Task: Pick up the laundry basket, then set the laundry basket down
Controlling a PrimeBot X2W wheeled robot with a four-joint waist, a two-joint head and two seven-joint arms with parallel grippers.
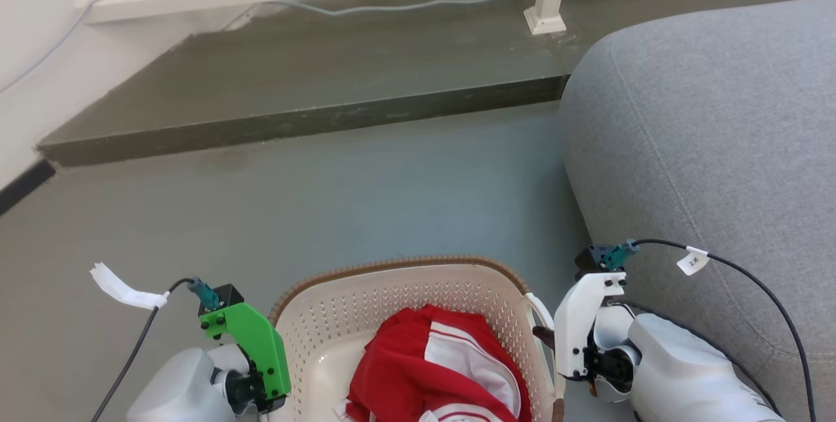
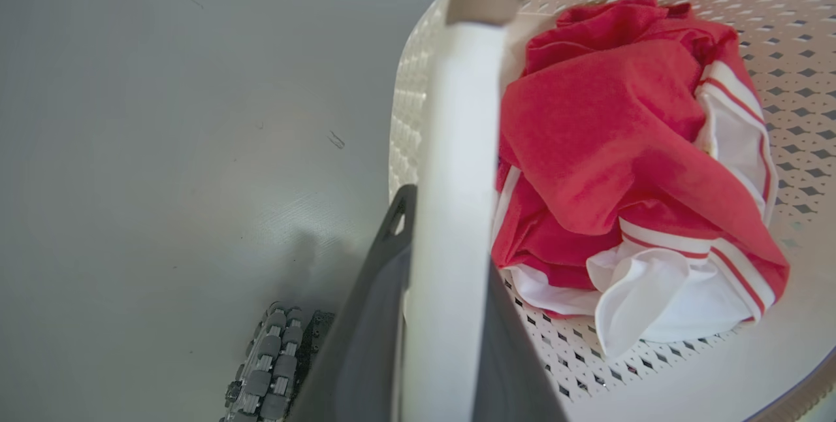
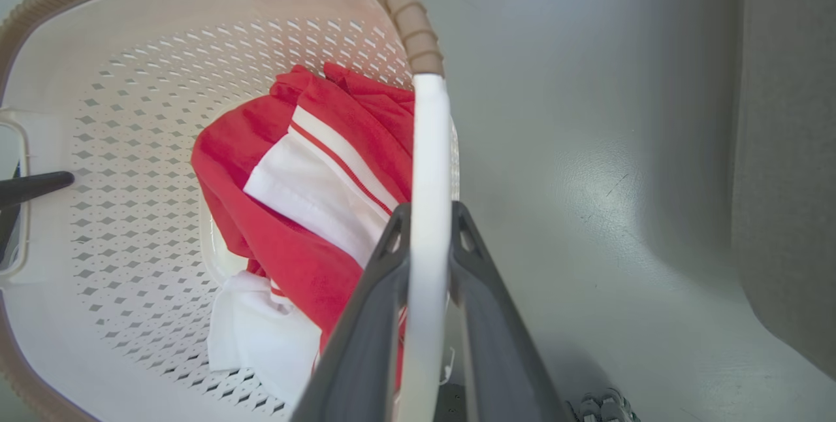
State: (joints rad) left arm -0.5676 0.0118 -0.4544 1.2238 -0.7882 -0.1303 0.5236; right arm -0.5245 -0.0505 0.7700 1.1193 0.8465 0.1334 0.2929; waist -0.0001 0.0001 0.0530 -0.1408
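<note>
The laundry basket [image 1: 405,262] sits at 6 o'clock in the head view, close against the robot, with a crumpled red and white garment [image 1: 431,363] lying in its bottom. Its long axis runs from 9 to 3 o'clock, handle to handle, and that line is what the coming move turns on, because one tool is fastened at each end of it. The left tool [image 2: 447,232] is at the basket's 9 o'clock end, its two dark fingers clenched on the left handle [image 2: 457,147], which runs up between them toward 12 o'clock in the left wrist view. The right tool [image 3: 430,213] is at the 3 o'clock end, clenched the same way on the right handle [image 3: 431,147], with the white bar pinched between its fingertips. Neither arm is nearer than the other; the basket hangs or rests squarely between them. Whether its underside touches the floor [image 1: 392,187] or is just clear of it, I cannot tell from these views. A grey sofa [image 1: 718,115] stands at the basket's 3 o'clock, just beside the right forearm, and a raised step [image 1: 307,115] crosses the floor at 12 o'clock, well apart. My judgement is that the two tools must travel together and level, since any difference in height between the ends would tilt the long axis and slide the garment toward the lower handle.
</note>
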